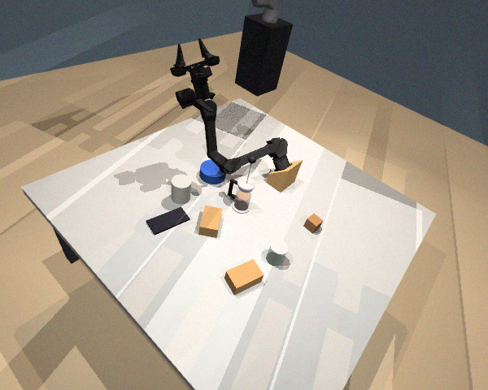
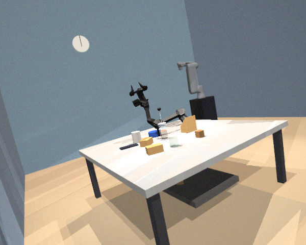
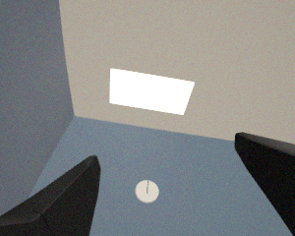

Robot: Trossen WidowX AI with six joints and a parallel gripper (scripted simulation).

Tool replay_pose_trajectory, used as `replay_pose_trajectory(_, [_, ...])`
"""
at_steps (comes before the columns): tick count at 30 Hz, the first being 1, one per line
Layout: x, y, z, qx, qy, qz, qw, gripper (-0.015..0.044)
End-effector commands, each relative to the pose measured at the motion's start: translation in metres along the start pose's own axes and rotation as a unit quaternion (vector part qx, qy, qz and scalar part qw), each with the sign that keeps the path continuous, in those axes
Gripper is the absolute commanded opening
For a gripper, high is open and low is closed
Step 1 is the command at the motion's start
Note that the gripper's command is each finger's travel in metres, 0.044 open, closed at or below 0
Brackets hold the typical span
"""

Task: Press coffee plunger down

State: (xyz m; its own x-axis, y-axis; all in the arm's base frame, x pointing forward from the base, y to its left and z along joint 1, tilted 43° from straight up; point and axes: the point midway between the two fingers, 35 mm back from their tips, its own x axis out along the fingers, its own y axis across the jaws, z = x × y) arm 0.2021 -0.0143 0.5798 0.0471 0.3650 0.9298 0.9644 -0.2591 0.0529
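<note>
The coffee press (image 1: 244,193) (image 2: 163,133) stands upright on the table, with its black handle towards the blue disc. Its plunger knob (image 1: 252,159) (image 2: 158,108) is raised high above the lid on a thin rod. My gripper (image 1: 189,42) (image 2: 135,84) (image 3: 167,151) is open and empty, high above the table, pointing up and away from the press. The wrist view shows only the two spread fingers against the walls, ceiling light and clock.
A blue disc (image 1: 211,172) and a grey cylinder (image 1: 180,189) stand near the press. Two orange blocks (image 1: 211,218) (image 1: 245,275), a dark flat slab (image 1: 167,220), a glass cup (image 1: 276,254) and a brown cube (image 1: 313,223) lie around. A wooden wedge (image 1: 284,177) stands by the arm's base.
</note>
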Motion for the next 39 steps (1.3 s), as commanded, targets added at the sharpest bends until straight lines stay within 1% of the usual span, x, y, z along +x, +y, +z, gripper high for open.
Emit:
replay_pose_trajectory(1, [0.001,-0.003,-0.001,-0.004,-0.002,-0.004,1.0,0.0426])
replay_pose_trajectory(2, [0.002,-0.009,-0.001,-0.012,-0.005,-0.011,1.0,0.044])
replay_pose_trajectory(5, [0.007,-0.039,-0.004,-0.055,-0.022,-0.047,0.997,0.044])
replay_pose_trajectory(11, [0.015,-0.133,0.009,-0.2,-0.087,-0.161,0.963,0.044])
replay_pose_trajectory(15, [0.011,-0.193,0.038,-0.305,-0.145,-0.239,0.91,0.044])
replay_pose_trajectory(18, [0.008,-0.214,0.055,-0.362,-0.169,-0.267,0.877,0.044])
replay_pose_trajectory(20, [0.002,-0.233,0.075,-0.405,-0.198,-0.299,0.841,0.044])
replay_pose_trajectory(25, [-0.027,-0.273,0.147,-0.521,-0.288,-0.391,0.701,0.044])
replay_pose_trajectory(28, [-0.05,-0.28,0.19,-0.575,-0.341,-0.437,0.602,0.044])
replay_pose_trajectory(31, [-0.08,-0.275,0.231,-0.61,-0.392,-0.479,0.494,0.044])
replay_pose_trajectory(34, [-0.112,-0.261,0.268,-0.634,-0.44,-0.523,0.362,0.044])
replay_pose_trajectory(39, [-0.17,-0.216,0.311,-0.627,-0.497,-0.59,0.109,0.044])
